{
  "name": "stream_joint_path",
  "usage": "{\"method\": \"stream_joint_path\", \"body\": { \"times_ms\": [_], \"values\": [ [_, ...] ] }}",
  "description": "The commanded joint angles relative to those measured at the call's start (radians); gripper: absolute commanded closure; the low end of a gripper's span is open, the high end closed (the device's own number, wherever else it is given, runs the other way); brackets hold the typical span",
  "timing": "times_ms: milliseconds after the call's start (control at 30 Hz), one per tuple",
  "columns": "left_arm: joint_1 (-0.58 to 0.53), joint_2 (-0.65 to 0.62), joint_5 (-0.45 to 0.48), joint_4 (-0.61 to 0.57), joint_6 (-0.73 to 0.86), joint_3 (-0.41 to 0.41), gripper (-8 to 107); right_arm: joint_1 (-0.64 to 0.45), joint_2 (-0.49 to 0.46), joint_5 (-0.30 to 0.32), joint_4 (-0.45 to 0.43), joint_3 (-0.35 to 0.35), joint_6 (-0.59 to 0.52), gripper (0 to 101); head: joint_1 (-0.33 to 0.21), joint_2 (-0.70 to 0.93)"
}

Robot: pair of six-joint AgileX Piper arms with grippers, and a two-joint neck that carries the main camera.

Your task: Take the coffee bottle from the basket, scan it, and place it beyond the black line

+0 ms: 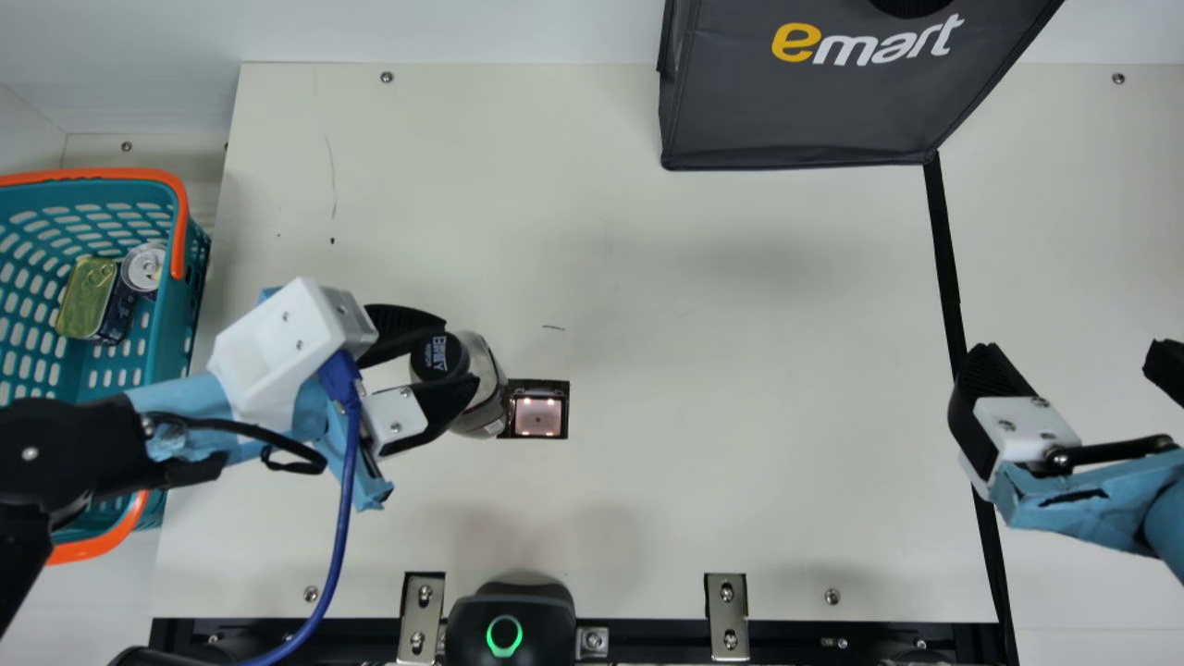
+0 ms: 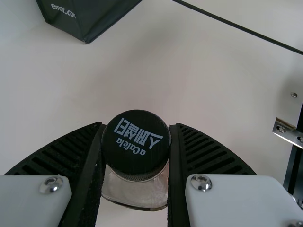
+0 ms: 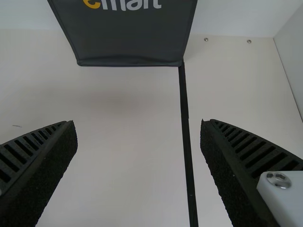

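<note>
Left pincer (image 1: 462, 352) tight round coffee bottle (image 1: 487, 384), right pincer (image 1: 1071, 361) agape, cans (image 1: 90, 296) in basket (image 1: 176, 344).

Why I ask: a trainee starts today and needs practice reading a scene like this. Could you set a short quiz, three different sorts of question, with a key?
1. Fill in the blank: In the basket, next to the drink can, there is a flat ____ with a gold-coloured top.

2. True or false: The right hand is open, with nothing between its fingers.

3. Multiple choice: Where is the coffee bottle?
A. Inside the shopping bag
B. Between the fingers of the left hand
C. Lying on its side beyond the black line

Key: 1, tin; 2, true; 3, B.
</note>
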Motion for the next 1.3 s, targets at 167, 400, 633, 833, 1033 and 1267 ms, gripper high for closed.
{"method": "stream_joint_path", "body": {
  "times_ms": [167,400,633,833,1033,1267],
  "values": [
    [-0.023,0.02,-0.028,-0.015,0.022,-0.021,89,0.0,0.0,0.0,0.0,0.0,0.0,11,-0.027,0.002],
    [-0.077,0.056,-0.084,-0.026,0.035,-0.057,89,0.0,0.0,0.0,0.0,0.0,0.0,11,-0.027,0.002],
    [-0.13,0.106,-0.143,-0.037,0.053,-0.099,89,0.0,0.0,0.0,0.0,0.0,0.0,11,-0.027,0.002],
    [-0.165,0.157,-0.179,-0.043,0.066,-0.143,89,0.0,0.0,0.0,0.0,0.0,0.0,11,-0.027,0.002],
    [-0.194,0.208,-0.199,-0.041,0.075,-0.185,89,0.0,0.0,-0.001,0.0,0.0,0.0,11,-0.027,0.002],
    [-0.225,0.262,-0.213,-0.038,0.084,-0.226,89,0.0,0.0,-0.001,0.0,0.0,0.0,11,-0.027,0.002]
  ]
}}
